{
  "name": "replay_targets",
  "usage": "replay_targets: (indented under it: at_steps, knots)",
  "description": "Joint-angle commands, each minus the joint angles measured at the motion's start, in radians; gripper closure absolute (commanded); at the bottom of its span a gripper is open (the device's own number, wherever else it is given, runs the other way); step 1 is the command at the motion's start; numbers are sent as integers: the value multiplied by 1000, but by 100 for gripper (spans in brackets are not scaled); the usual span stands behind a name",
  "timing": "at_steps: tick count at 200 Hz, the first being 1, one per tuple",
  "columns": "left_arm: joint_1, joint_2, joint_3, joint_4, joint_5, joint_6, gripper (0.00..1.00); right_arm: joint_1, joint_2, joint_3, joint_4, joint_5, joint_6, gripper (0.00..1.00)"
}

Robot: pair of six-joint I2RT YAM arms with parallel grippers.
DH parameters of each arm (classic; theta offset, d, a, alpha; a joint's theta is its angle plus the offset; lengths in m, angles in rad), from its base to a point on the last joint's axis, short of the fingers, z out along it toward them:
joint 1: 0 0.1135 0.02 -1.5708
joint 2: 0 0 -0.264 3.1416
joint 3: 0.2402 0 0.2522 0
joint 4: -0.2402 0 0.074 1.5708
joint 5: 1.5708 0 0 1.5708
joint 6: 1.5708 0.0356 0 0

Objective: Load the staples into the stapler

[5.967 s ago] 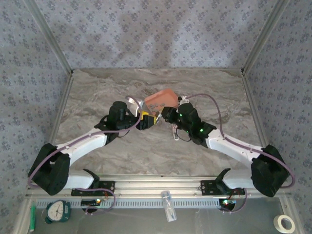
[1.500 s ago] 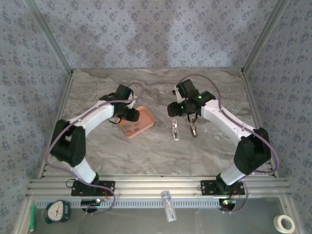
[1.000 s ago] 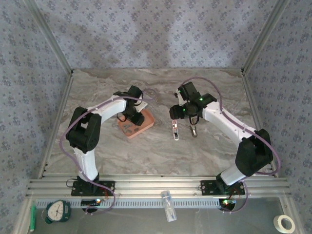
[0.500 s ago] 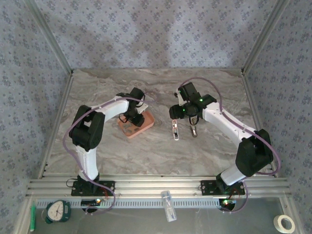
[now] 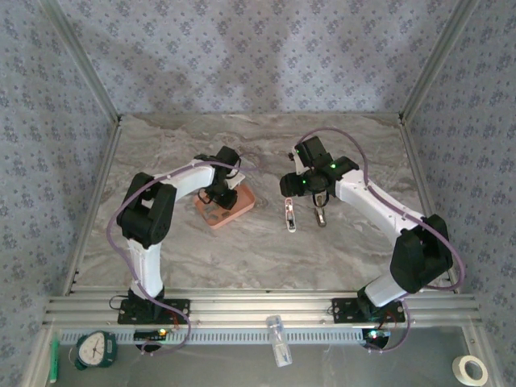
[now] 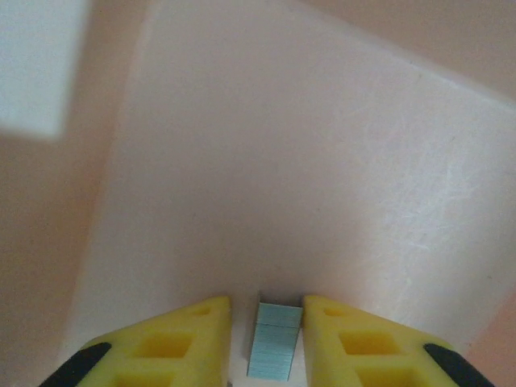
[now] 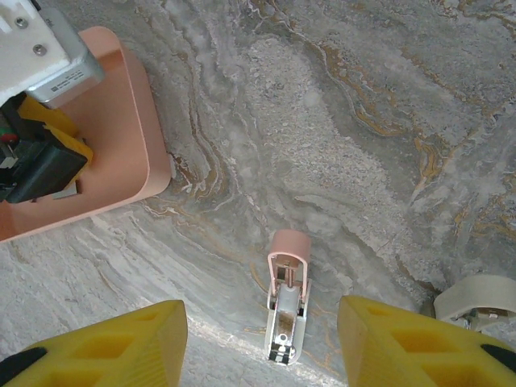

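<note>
The staples (image 6: 272, 343), a short grey strip, lie on the floor of the salmon-pink tray (image 6: 306, 161). My left gripper (image 6: 266, 305) is down in the tray (image 5: 248, 200) and open. Its yellow fingers straddle the strip: the right one is almost against it, and a thin gap shows on the left. In the top view the left gripper (image 5: 219, 196) sits over the tray's far part. The stapler (image 7: 288, 298), pale pink and white, lies hinged open on the marble (image 5: 289, 216). My right gripper (image 7: 262, 339) hovers above it, partly open and holding nothing.
A small pale rounded object (image 7: 476, 302) lies just right of the stapler (image 5: 321, 216). The left arm's wrist block (image 7: 48, 56) stands over the tray near its rim. Patterned walls close in the table on three sides.
Over the last 1.5 seconds the left gripper shifted right and settled into the tray. The right gripper dropped slightly toward the stapler, then held still.
</note>
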Motion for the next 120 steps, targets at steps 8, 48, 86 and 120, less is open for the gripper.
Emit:
replay_targets:
  at_steps: [8, 48, 86, 120]
  knots:
    - [-1, 38, 8, -20, -13, -21, 77, 6, -35, -12, -17, 2, 15, 46]
    - [-2, -2, 25, -45, -15, -79, 82, 7, -48, -19, -8, 7, 21, 46]
    - [-1, -70, 35, -70, -7, -173, 85, 6, -75, -37, 27, 10, 23, 47]
    - [-6, -150, 23, -94, 17, -272, 86, 7, -110, -92, 82, 7, 60, 47]
